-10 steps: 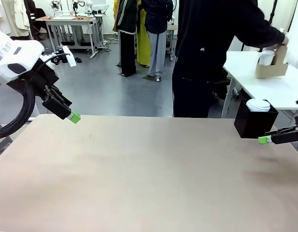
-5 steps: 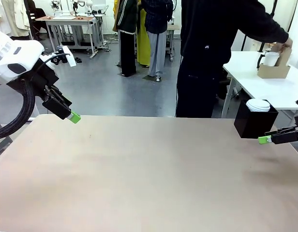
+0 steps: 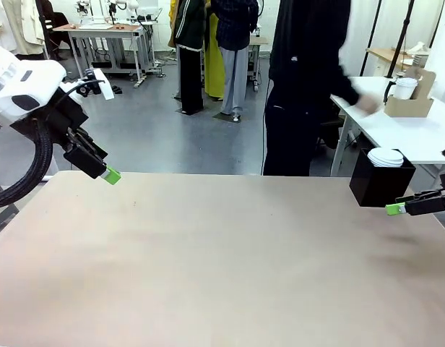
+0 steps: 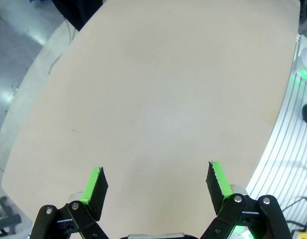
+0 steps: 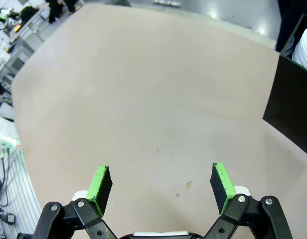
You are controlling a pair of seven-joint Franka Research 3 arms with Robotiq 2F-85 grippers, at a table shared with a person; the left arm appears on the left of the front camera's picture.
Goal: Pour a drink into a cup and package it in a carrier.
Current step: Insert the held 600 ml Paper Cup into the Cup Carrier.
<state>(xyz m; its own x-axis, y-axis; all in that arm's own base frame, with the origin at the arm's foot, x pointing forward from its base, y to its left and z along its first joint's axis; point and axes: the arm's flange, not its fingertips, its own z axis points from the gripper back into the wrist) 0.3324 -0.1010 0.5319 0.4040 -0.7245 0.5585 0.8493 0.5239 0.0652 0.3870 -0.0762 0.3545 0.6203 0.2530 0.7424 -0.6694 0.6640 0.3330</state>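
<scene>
Beige table [image 3: 222, 260] between the arms. Left end effector [image 4: 156, 179] and right end effector [image 5: 158, 184] both hang above it with jaws wide, holding nothing. Outward — the black box [image 3: 380, 185] with a stack of white lids sits just beside the right one. Carrier [image 3: 410, 97] stands upright on the white side table [image 3: 425, 137], handle up, its long axis across the view. Judgement: wait for the handover, jaws kept wide, before reaching.
</scene>
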